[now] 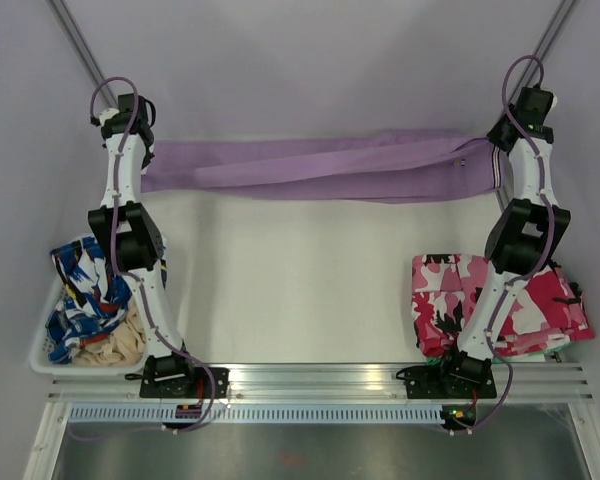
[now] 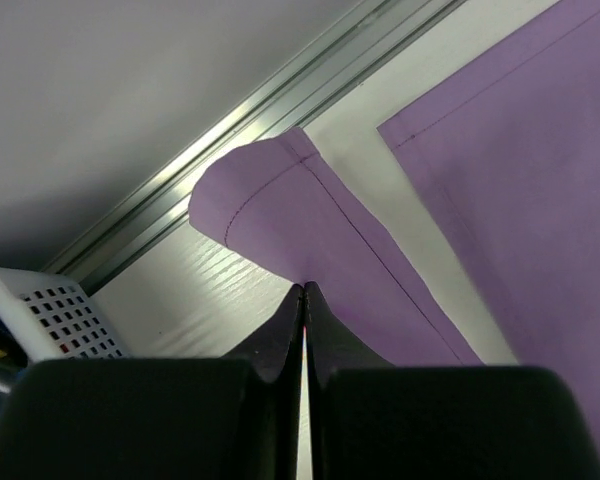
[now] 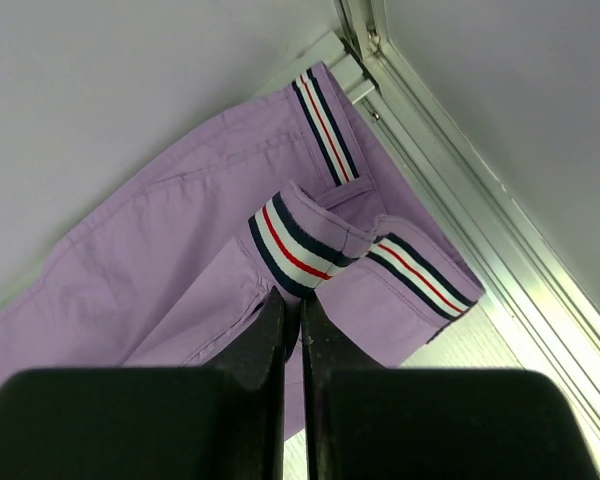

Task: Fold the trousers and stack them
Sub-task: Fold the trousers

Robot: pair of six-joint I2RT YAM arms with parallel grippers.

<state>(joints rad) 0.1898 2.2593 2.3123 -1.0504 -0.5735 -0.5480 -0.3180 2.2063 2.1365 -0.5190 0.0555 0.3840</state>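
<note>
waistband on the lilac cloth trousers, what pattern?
Striped waistband of the lilac trousers: white with navy edges, red centre line. Clearest in the right wrist view.

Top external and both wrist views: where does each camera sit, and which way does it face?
Top external: above and behind the bases, looking down; the left arm and right arm show whole, reaching to the trousers at the far edge.
Left wrist: on the left arm, looking past the left gripper, shut on a leg hem; basket beside.
Right wrist: on the right arm, looking past the right gripper, shut on the striped waistband.
Shared: all show the trousers; top and left wrist share the basket.
</note>
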